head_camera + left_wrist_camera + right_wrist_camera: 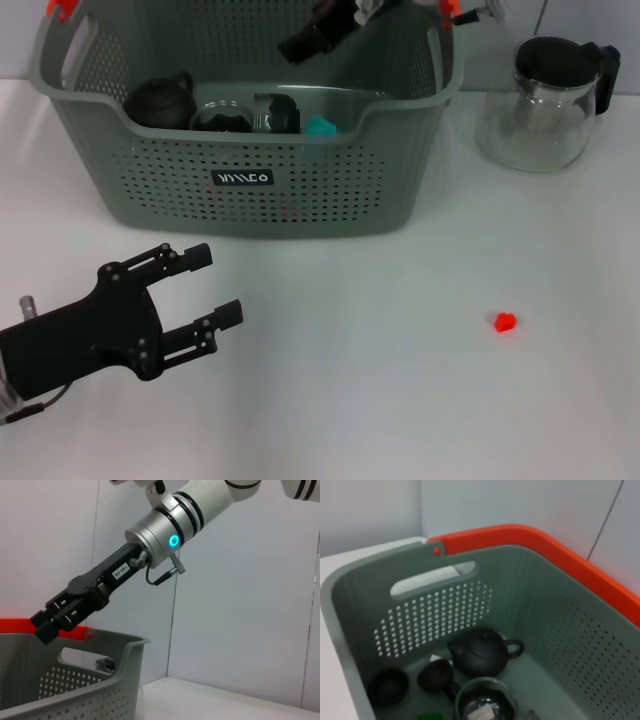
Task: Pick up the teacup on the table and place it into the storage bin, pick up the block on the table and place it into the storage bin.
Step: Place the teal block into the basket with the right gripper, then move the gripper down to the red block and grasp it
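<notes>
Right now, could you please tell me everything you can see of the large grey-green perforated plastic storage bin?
The large grey-green perforated plastic storage bin stands upright on the white table, at its far side. It has cut-out handle slots, orange handle clips and a small black label on its near wall. Inside lie a dark teapot, dark cups and a teal item. The right gripper hangs above it.
</notes>
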Available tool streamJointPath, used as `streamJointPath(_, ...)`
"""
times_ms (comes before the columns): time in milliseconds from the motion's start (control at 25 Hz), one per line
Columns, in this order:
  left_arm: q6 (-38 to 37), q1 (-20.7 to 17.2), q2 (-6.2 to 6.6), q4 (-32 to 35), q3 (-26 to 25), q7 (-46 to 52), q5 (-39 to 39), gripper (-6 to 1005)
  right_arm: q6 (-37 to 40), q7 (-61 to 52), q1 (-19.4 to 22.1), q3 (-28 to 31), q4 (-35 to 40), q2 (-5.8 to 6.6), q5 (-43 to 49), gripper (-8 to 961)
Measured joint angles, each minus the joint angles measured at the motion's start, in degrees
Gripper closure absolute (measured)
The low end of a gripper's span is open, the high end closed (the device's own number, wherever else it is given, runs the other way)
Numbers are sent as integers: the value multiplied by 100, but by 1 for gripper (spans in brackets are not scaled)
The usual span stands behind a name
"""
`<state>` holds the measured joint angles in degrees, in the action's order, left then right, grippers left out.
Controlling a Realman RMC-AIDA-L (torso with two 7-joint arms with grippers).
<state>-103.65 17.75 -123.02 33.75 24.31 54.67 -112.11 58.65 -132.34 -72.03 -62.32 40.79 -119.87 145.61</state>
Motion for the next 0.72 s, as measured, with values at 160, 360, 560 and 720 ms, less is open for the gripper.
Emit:
streamJointPath(160, 16, 1, 5, 0, -5, -3, 0, 267, 381, 30, 515, 7, 790, -16, -447, 284)
streamJointPath(360, 16, -11, 5, 0, -4, -9, 23, 267, 1843, 415, 1961, -19, 2823, -15, -1993, 97)
streamJointPath(560, 18, -1, 5, 0, -5, -9, 58, 267, 3201, 556, 3421, 21, 4492, 124, -3208, 100)
streamJointPath(720, 24, 6, 15, 0, -5, -9, 59, 267, 4249, 203, 3982, 147, 5042, 187, -2934, 144)
